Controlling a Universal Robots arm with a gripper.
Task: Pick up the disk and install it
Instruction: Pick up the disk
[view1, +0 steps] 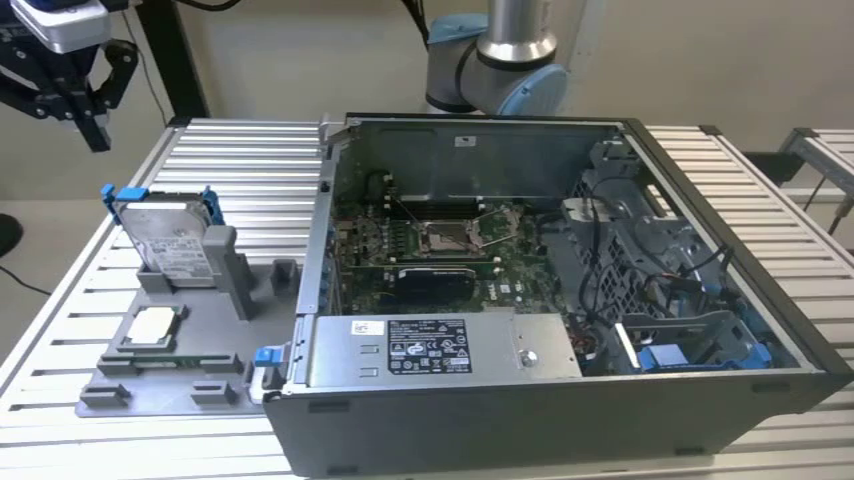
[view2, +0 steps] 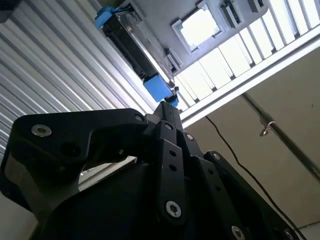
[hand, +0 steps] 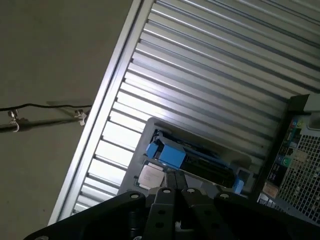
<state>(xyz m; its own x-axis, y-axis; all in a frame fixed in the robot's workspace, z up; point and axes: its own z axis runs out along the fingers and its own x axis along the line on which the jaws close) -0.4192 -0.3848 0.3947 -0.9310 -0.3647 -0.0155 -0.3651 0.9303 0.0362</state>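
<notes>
At the exterior view's far left, the black gripper (view1: 96, 135) hangs above and off the edge of the slatted aluminium table (view1: 240, 150), touching nothing. In both wrist views its fingers (view2: 167, 125) meet at the tips, closed and empty.

Below it and a little toward the exterior view's right, the disk (view1: 167, 240) stands upright on its narrow end in a slot of a grey holder plate (view1: 147, 390) that lies on the table. The disk is a flat silver-grey rectangle with a white printed label on its broad face. It is clipped in a blue plastic carrier whose tabs stick out at the top corners. In the second wrist view the disk (view2: 132, 47) appears edge-on as a long dark bar with blue ends, just beyond the closed gripper (view2: 169, 106). In the first wrist view the disk (hand: 197, 160) sits in its holder just past the gripper (hand: 175, 177), its blue clip toward the camera.

On the same plate, nearer the camera than the disk, a small square silver chip (view1: 150, 328) lies flat in its own recess. The bright, washed-out square in the second wrist view is probably this chip.

Beside the plate, toward the exterior view's right, an open computer case (view1: 534, 430) lies on its side. It holds a green motherboard (view1: 441, 240) and, at the near edge, a large grey box with a black label (view1: 441, 345). Behind the case the robot arm's base (view1: 514, 50) rises from the table.
</notes>
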